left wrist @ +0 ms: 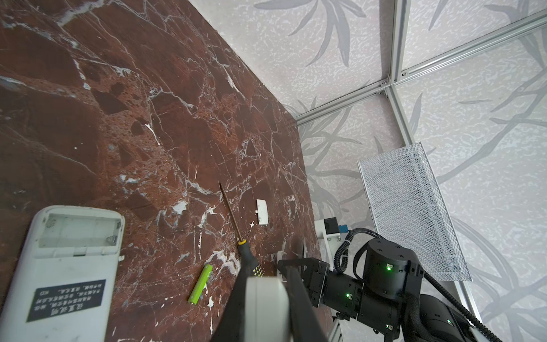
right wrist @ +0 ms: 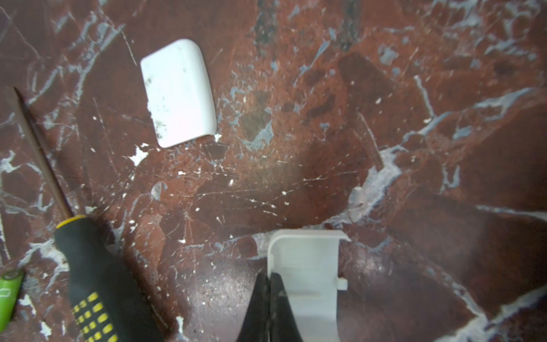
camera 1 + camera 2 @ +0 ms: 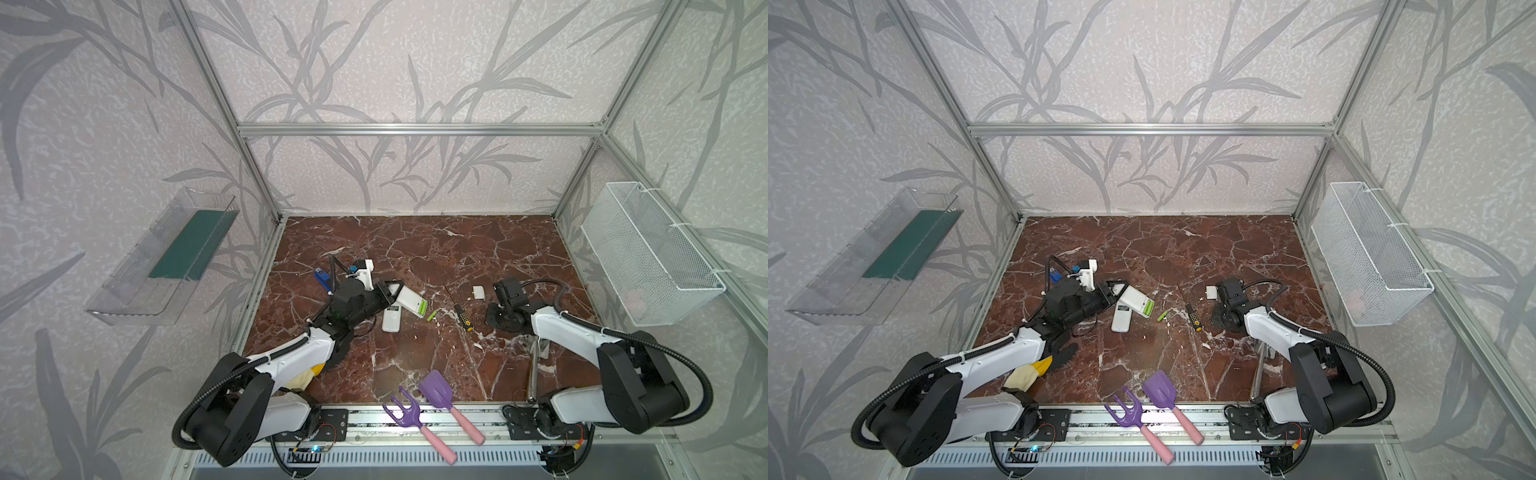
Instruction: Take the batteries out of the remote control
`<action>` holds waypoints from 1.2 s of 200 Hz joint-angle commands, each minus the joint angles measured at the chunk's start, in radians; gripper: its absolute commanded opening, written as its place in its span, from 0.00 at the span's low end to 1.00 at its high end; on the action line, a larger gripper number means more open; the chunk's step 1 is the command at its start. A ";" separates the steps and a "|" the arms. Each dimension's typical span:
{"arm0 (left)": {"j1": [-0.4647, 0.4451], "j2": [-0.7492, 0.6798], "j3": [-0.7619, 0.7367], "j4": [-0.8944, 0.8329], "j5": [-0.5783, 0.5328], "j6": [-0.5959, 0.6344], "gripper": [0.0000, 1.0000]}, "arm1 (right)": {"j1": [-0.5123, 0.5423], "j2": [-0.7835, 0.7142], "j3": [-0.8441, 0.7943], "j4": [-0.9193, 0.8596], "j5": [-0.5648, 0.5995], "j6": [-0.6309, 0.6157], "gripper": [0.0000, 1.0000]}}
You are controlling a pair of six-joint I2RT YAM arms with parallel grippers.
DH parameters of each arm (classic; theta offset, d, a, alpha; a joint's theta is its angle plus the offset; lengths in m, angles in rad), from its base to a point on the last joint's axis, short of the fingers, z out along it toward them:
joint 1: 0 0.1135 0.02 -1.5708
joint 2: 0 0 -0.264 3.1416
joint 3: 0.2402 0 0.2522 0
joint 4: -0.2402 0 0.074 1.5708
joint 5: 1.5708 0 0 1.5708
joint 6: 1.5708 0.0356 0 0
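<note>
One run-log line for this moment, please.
left jaws: shut on remote, batteries in it | right jaws: shut at cover | table: empty remote, loose battery, screwdriver, second cover

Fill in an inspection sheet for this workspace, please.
Surface: red-brown marble tabletop, white specks.
Job's things: white remote control holding lime-green batteries; one loose green battery; second white remote, bay empty.
Clutter: yellow-and-black-handled screwdriver; white plastic cover; purple toy fork, purple toy shovel.
Grippers: left gripper, jaws shut on the loaded remote; right gripper, jaws shut, at a second white cover.
Cables: black corrugated hose along each arm.
Surroundings: white wire-mesh basket, clear plastic shelf.
</note>
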 commanded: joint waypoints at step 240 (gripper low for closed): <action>-0.001 0.120 0.054 0.098 0.191 0.017 0.00 | 0.436 -0.051 0.267 0.146 -0.297 -0.631 0.89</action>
